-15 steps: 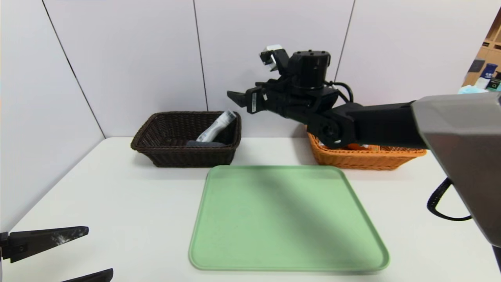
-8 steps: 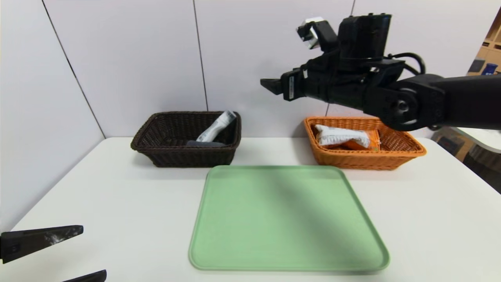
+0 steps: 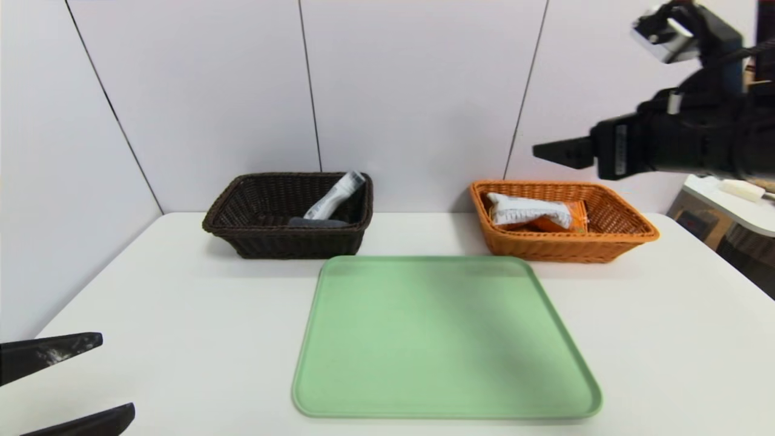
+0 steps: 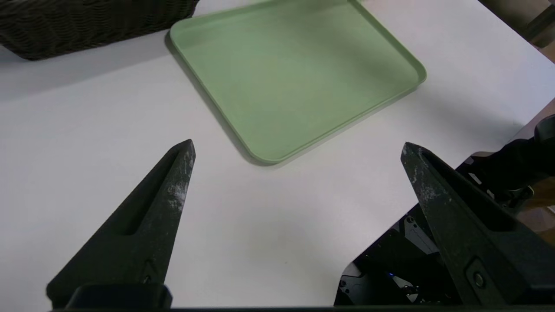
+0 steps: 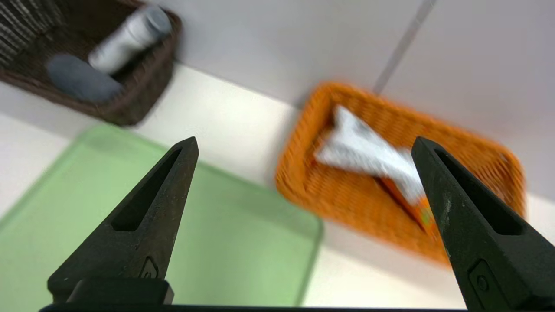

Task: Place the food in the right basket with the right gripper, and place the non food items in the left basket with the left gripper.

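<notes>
My black right claw point(image 5: 305, 138), 2 fingers apart, hangs above the long orange-and-white packet point(image 3: 533, 212); my left claw point(image 4: 298, 141), open, sits farther off, near-left

a flat green tray point(image 3: 448, 339) on a white table point(image 3: 181, 315), pale wall panels point(image 3: 412, 91) behind

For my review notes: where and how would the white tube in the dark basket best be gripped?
Probably by the raised end of the white tube, coming from above with the fingers across its narrow width. It leans up against the side of the dark brown basket, so that end stands near the rim, while its lower end sits beside the grey cloth roll.
</notes>
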You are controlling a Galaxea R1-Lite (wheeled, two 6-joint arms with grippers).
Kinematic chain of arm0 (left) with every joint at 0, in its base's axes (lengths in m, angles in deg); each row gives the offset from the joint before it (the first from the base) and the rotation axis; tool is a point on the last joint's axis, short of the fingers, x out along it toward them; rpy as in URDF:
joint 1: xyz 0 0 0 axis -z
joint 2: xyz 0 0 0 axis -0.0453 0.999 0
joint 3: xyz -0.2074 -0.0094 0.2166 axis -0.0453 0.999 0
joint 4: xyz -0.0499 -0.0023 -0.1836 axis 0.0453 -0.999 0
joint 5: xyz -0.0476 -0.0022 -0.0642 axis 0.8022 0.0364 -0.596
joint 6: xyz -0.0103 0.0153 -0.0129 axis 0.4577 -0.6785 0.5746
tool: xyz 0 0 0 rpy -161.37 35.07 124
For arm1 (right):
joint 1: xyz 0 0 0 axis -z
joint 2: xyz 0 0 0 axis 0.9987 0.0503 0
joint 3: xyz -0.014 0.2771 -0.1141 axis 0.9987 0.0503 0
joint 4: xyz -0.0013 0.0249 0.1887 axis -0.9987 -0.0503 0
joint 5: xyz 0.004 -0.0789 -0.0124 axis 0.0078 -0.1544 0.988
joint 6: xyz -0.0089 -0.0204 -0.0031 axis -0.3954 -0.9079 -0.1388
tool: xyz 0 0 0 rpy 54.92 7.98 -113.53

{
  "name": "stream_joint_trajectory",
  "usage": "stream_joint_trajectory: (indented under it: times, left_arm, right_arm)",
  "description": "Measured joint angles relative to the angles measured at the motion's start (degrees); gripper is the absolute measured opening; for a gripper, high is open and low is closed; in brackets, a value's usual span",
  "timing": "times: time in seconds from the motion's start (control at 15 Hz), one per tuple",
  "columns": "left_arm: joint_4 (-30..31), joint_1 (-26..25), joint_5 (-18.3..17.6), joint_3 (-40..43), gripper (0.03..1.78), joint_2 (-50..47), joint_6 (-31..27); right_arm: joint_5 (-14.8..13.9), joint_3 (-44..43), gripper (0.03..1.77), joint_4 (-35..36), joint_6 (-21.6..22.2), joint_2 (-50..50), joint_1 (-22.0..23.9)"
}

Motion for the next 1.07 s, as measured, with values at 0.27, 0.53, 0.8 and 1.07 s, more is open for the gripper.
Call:
stream_joint_trajectory:
  times: [0.27, 0.53, 0.8, 1.07]
  left_arm:
    - [-1.8, -3.9, 0.4, -1.5, 1.69, -0.2, -0.7]
    - [-6.4, -7.8, 5.0, -3.7, 1.69, -1.2, -4.1]
    - [-11.1, -12.6, 6.1, -4.9, 1.69, -4.0, -4.5]
    - [-16.6, -17.0, 5.8, -4.7, 1.69, -8.7, -4.6]
  right_arm:
    - [-1.4, 10.1, 1.69, -10.9, 0.5, -15.7, 5.3]
    - [-1.8, 16.9, 1.69, -21.6, 0.5, -28.7, 11.9]
    - [-1.8, 19.0, 1.69, -25.4, 0.4, -37.3, 19.1]
    - [-1.7, 22.7, 1.69, -29.4, 0.4, -46.0, 22.1]
